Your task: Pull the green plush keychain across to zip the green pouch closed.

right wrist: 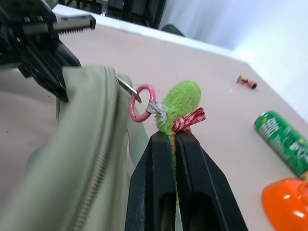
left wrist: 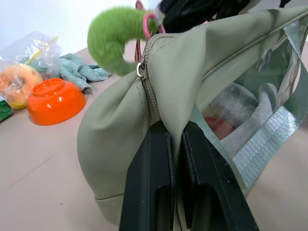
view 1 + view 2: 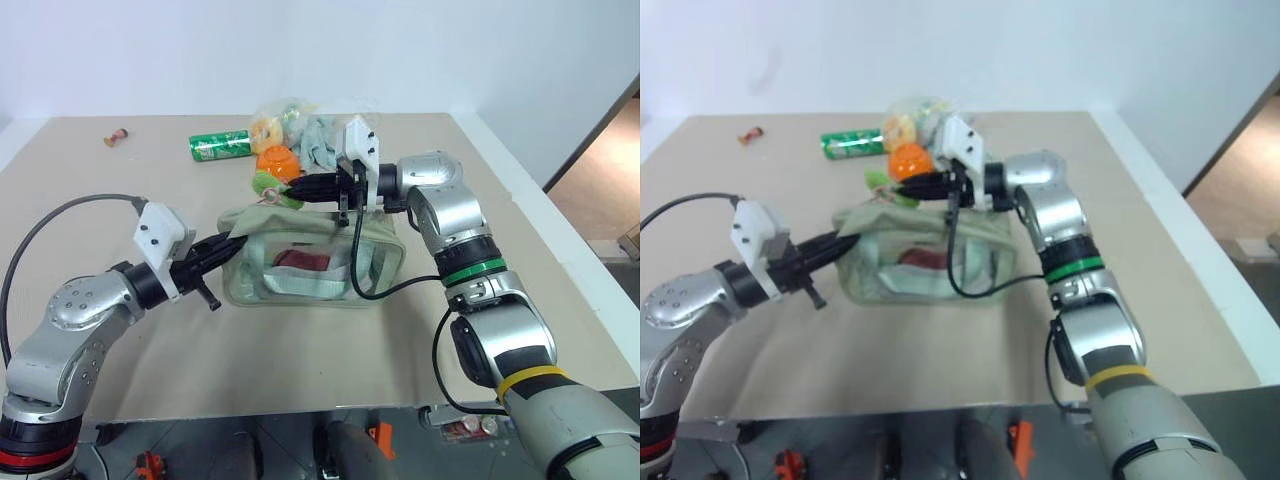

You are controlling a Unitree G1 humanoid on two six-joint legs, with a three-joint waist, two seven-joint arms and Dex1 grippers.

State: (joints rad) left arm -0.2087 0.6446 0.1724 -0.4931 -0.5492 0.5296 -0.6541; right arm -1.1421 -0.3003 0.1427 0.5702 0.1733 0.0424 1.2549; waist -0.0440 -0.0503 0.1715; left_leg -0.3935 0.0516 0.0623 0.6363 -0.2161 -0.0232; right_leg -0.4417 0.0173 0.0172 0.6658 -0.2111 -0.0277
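Green pouch (image 3: 310, 262), mid-counter (image 3: 300, 370): soft, light fabric that slumps and needs bracing; left fingers (image 2: 180, 159) clamped on its end by the zipper. Plush keychain (image 1: 180, 103), lime, squashy, hung from a pink ring (image 1: 141, 103) at the zip pull: right fingers (image 1: 174, 144) clamped on it, the sensible hold.

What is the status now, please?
Left gripper shut on pouch end. Right gripper shut on keychain. Slider at the left gripper's end, zip still open. Nothing in the way.
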